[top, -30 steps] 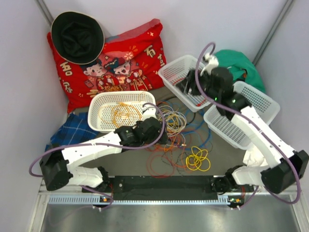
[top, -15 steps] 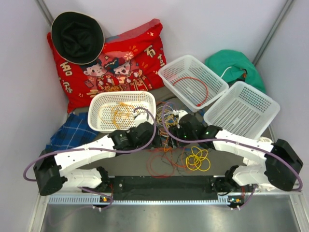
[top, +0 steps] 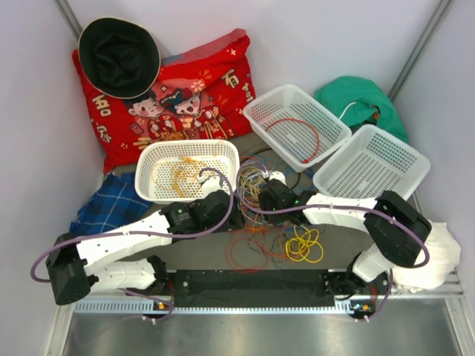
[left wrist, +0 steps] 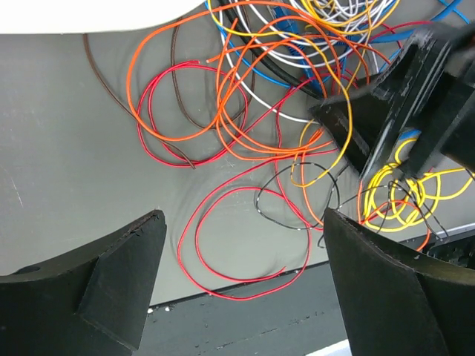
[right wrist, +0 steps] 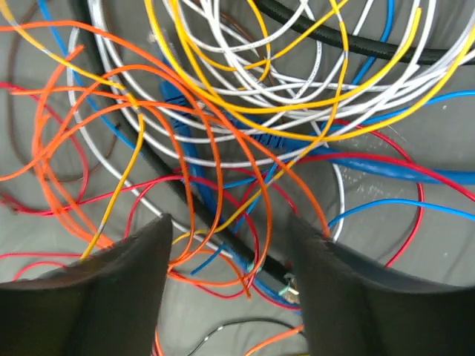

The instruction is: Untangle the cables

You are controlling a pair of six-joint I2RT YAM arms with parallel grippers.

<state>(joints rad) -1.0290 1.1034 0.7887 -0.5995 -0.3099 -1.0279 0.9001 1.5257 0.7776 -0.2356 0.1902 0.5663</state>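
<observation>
The cables lie in a tangled pile at the table's middle: orange, red, blue, grey-white, yellow and black loops. A yellow coil lies at its near right. My left gripper is open and empty at the pile's left edge. In the left wrist view it hangs above a loose red loop, clear of it. My right gripper is open, low over the pile's middle. In the right wrist view it straddles orange wires, red wires and a black cable, with nothing gripped.
An oval white basket at the left holds orange-yellow wires. A rectangular basket at the back holds a red cable; another basket stands to its right. Also in view are a red pillow, black hat, green cloth, plaid cloth and white bag.
My right arm has swung from the back basket down to the cable pile, leaving the red cable in that basket. My left gripper has drawn slightly back to the left.
</observation>
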